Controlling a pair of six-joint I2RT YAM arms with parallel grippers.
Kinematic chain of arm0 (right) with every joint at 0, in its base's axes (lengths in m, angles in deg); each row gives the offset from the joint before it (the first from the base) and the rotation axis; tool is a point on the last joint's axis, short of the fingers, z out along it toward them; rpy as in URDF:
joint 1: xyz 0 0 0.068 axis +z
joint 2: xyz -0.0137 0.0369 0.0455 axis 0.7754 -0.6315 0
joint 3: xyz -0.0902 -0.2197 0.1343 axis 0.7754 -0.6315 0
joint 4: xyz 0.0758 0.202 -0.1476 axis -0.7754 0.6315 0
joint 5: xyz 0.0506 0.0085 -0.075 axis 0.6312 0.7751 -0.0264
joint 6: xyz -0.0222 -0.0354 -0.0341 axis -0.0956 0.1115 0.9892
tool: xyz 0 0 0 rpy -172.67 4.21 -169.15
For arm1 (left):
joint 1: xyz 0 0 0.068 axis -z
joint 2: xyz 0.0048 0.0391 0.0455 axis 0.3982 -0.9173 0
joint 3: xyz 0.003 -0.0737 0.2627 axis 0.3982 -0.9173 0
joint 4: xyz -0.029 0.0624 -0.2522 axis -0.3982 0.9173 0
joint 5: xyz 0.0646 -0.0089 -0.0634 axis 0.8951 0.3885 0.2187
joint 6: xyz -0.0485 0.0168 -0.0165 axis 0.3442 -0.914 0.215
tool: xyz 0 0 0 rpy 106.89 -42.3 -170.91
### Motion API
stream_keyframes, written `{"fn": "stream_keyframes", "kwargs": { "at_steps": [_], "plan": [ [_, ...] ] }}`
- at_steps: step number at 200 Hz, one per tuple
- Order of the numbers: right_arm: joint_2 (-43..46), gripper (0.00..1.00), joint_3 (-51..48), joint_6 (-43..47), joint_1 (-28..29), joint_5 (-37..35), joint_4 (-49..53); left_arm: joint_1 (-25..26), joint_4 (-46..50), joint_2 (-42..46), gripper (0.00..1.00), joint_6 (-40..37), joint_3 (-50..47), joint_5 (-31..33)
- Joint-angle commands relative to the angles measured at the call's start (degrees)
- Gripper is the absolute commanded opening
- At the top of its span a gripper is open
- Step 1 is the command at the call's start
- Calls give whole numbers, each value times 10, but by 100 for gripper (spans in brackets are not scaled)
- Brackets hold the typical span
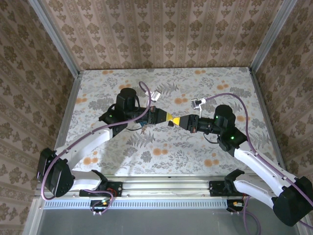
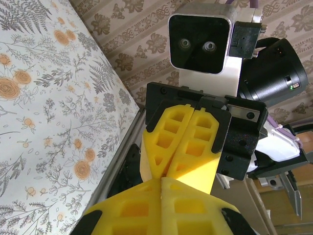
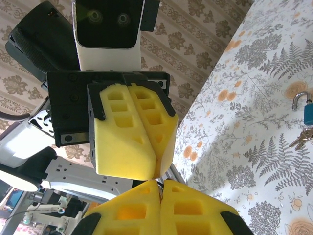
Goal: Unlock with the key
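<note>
The blue padlock (image 3: 307,110) lies flat on the floral tabletop (image 3: 254,161) with its shackle up-frame in the right wrist view. A small bunch of keys (image 3: 300,139) rests just beside its body, so neither is in any grip and the lock is already open. Both sit off to one side of the arms and below them. The two arms meet nose to nose above the middle of the tabletop. The right claw (image 3: 161,186) is clenched, its yellow pads pressed flat together with nothing seen between them. The left claw (image 3: 155,168) faces it tip to tip, equally clenched and empty. This pose serves no grasp, and it reads more as an alignment or starting stance. The unlocking is already done.
</note>
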Motion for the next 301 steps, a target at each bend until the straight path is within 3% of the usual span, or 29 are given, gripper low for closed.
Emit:
{"fn": "stream_keyframes", "kwargs": {
  "at_steps": [1,25,35,40,54,62,90,122,180,248,301],
  "plan": [
    [17,0,21,14,6,28,-13,1,-4,-5,0,-10,12,4],
    [22,0,18,20,12,19,-11,0,-9,-6,0,-5,10,8],
    [24,0,16,22,12,14,-8,-3,-13,-5,5,-1,7,12],
    [26,0,16,24,12,9,-5,-5,-15,-4,10,3,4,13],
    [31,0,9,24,12,-10,-1,-12,-27,-1,36,15,-3,21],
    [34,0,5,23,12,-17,-4,-16,-36,3,43,22,-9,22],
    [35,0,-1,17,12,-30,-10,-16,-66,6,42,39,-18,14],
    [30,0,-2,13,12,-42,-12,-8,-80,6,29,44,-20,7],
    [24,0,-2,17,11,-68,11,-6,-101,11,41,52,-31,19],
    [74,0,-10,51,-19,-117,125,-28,132,-2,60,-74,1,179],
    [137,0,-50,66,-47,-173,209,-15,291,-112,62,-122,90,289]
  ]
}}
